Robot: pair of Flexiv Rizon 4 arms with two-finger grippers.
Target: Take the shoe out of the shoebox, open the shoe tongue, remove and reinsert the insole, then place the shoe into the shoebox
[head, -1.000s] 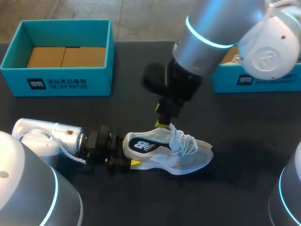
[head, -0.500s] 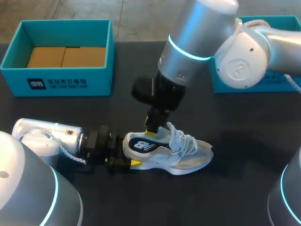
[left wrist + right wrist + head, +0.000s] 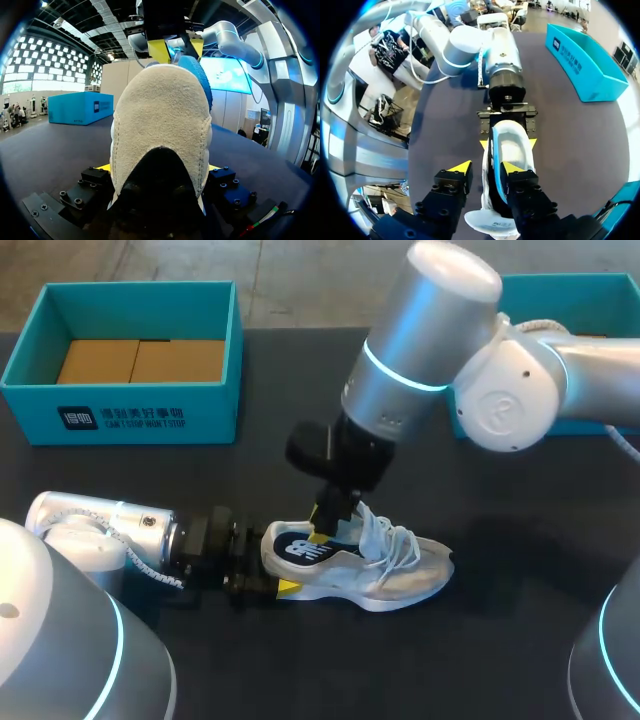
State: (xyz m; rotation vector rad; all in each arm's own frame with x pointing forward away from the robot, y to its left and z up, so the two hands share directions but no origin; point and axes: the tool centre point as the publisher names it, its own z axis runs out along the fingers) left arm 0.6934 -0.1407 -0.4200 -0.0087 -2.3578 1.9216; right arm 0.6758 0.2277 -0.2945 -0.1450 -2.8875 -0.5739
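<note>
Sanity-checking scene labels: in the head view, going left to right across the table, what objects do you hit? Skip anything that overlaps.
left box → shoe → right box

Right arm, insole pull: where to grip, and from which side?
Likely the insole heel end, from above: the shoe stands upright with its opening facing up, the laces cover the forefoot, and the left gripper blocks the heel side.
</note>
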